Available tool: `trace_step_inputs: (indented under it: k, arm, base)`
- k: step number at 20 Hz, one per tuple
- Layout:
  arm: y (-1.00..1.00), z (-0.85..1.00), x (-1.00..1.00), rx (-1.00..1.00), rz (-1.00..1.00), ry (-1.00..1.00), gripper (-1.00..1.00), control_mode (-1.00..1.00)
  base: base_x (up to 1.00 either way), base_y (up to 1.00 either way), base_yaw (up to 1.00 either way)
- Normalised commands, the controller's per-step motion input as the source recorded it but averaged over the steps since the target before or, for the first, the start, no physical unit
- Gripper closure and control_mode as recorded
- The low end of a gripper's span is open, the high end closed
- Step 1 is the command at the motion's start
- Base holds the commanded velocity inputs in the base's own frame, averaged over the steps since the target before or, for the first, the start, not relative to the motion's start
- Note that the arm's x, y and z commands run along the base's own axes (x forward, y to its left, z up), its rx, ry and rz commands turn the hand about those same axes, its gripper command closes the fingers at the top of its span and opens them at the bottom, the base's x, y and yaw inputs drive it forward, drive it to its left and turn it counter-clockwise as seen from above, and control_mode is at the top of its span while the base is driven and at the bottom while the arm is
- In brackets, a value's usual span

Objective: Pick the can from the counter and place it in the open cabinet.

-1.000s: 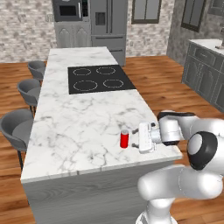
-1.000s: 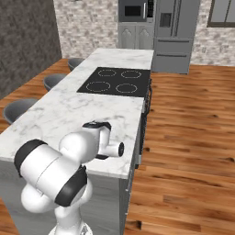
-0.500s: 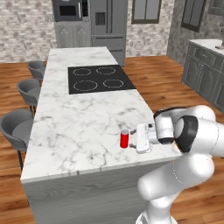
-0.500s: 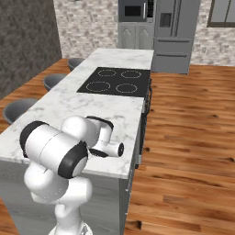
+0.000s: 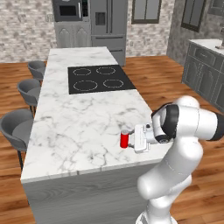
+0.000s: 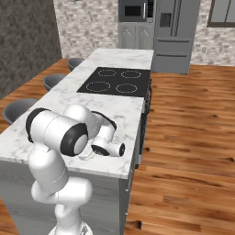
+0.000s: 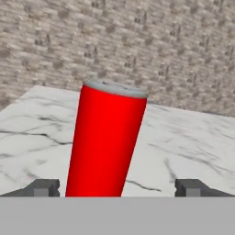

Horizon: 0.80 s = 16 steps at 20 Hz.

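Starting at the left of the left base view, I see three stools [image 5: 19, 124] along the left edge of the worktop [image 5: 78, 127], then the black cooktop [image 5: 99, 78] near the upper middle, and toward the lower centre the can [image 5: 125, 138] standing upright on the marble close to the near right edge. Just right of it sits my tool [image 5: 132, 139], brought in level from the side, with the white arm bulking in the lower right. In the hand view the can [image 7: 106, 140] rises left of centre between the two dark fingertips [image 7: 42, 187], which stand wide apart with marble showing on both sides, so the tool is released and grasping nothing. The can looks off-centre, nearer the left tip. To do this step well, I judge I should shift slightly sideways to centre the can, ease forward until its body is well between the tips, then clench slowly at mid-height. A one-sided touch could tip or slide it across the marble.
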Motion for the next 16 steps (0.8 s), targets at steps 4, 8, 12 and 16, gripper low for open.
trace_step_inputs:
  k: [4,8,12,16]
  arm:
    - [0.05,0.00,0.00,0.00,0.00,0.07,-1.00,-1.00]
    - [0.10,0.00,0.00,0.00,0.00,0.07,-1.00,-1.00]
    - [0.17,0.00,0.00,0.00,0.00,0.09,-1.00,-1.00]
    - [0.24,0.00,0.00,0.00,0.00,0.06,-1.00,-1.00]
  base:
    - [0.00,0.00,0.00]
    - [0.00,0.00,0.00]
    - [0.00,0.00,0.00]
    - [0.00,0.00,0.00]
